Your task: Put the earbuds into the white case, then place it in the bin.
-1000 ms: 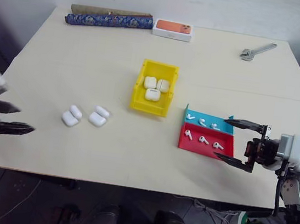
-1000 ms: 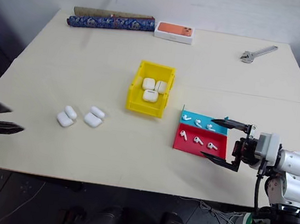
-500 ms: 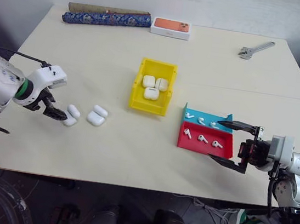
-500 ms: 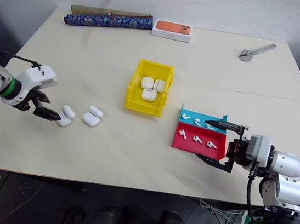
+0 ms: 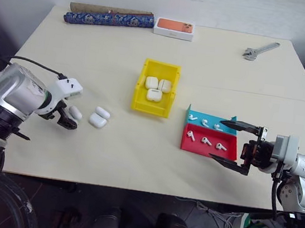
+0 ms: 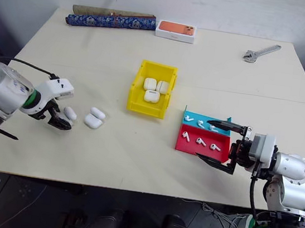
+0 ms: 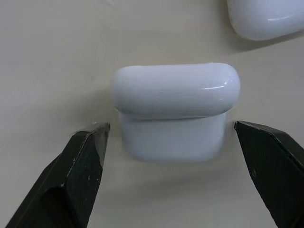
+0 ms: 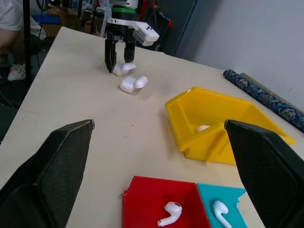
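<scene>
- The table point(image 5: 94, 44) is the biggest thing here. A rolled mat point(image 5: 110, 17) and a phone box point(image 5: 175, 28) sit along its far edge, and a wrench point(image 5: 261, 50) is near the far right corner.
- The bin point(image 5: 156, 88) sits about mid-table with three cases already in it.
- The red tray point(image 5: 209, 142) and blue tray point(image 5: 210, 121) are toward the near right edge, touching each other, with loose earbuds point(image 5: 204, 140) in both.
- The right gripper point(image 5: 236, 147) hangs just beside the red tray, pointing left, jaws spread wide, holding nothing.
- The left gripper point(image 6: 59, 118) is down at the near left, angled onto the leftmost case point(image 7: 175, 109). One more case lies just to its right.
- Key bit: in the left wrist view the case sits squarely between the two open fingers point(image 7: 80, 175), long axis running across from one to the other. The lid is shut and there's a gap on both sides, so nothing is gripped yet. Looks lined up for a squeeze end to end.
- The left arm is clearly nearer the cases and the right is nearer the earbuds.
- The head views can't show that gap, but the wrist view does. The right wrist view shows the left gripper standing over the case from across the table.
</scene>
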You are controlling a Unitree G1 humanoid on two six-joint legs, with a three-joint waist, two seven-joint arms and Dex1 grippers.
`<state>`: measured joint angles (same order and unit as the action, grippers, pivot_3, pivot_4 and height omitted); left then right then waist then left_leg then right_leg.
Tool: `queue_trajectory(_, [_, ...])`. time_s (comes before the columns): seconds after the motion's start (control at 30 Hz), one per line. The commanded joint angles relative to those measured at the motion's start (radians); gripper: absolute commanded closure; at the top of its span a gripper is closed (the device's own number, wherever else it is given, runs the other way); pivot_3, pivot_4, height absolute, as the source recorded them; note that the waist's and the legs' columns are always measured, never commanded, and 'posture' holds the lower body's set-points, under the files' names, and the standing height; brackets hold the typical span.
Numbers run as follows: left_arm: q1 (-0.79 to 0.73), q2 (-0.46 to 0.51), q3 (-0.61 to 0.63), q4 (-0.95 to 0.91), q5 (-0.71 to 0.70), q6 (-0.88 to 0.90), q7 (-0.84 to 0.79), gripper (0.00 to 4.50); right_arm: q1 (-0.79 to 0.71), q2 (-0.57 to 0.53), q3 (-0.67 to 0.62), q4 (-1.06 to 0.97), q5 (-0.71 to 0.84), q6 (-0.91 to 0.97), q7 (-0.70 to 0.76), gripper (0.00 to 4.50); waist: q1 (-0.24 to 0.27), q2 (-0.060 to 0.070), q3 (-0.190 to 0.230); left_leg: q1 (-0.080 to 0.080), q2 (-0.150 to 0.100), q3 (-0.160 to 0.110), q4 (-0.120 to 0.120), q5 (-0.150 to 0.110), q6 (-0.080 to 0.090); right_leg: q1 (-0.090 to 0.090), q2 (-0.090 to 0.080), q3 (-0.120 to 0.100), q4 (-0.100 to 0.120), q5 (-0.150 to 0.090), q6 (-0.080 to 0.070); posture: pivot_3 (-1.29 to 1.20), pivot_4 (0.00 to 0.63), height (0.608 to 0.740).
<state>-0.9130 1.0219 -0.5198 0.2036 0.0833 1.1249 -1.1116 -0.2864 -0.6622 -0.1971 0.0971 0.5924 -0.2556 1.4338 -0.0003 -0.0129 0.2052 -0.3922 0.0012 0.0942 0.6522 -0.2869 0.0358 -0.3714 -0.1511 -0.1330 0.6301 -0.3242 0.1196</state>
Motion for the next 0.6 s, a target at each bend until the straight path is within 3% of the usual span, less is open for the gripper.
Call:
queue_trajectory(0.03, [0.007, 0.012, 0.025, -0.067, 0.006, 0.041, 0.017, 0.04, -0.005, -0.004, -0.017, -0.016, 0.009, -0.009, 0.003, 0.00, 0.000, 0.000, 0.000, 0.000, 0.000, 0.000, 0.000, 0.000, 0.000, 0.000, 0.000, 0.000, 0.000, 0.000, 0.000, 0.00, 0.150, 0.740])
queue_trajectory(0.6, [0.089, -0.010, 0.046, -0.144, -0.011, 0.121, 0.119, 0.04, 0.040, -0.005, -0.026, -0.079, 0.011, -0.009, -0.059, 0.00, 0.001, 0.000, 0.000, 0.001, 0.000, 0.000, 0.005, 0.000, 0.000, 0.001, -0.001, 0.002, 0.006, 0.000, 0.000, 0.00, 0.150, 0.740])
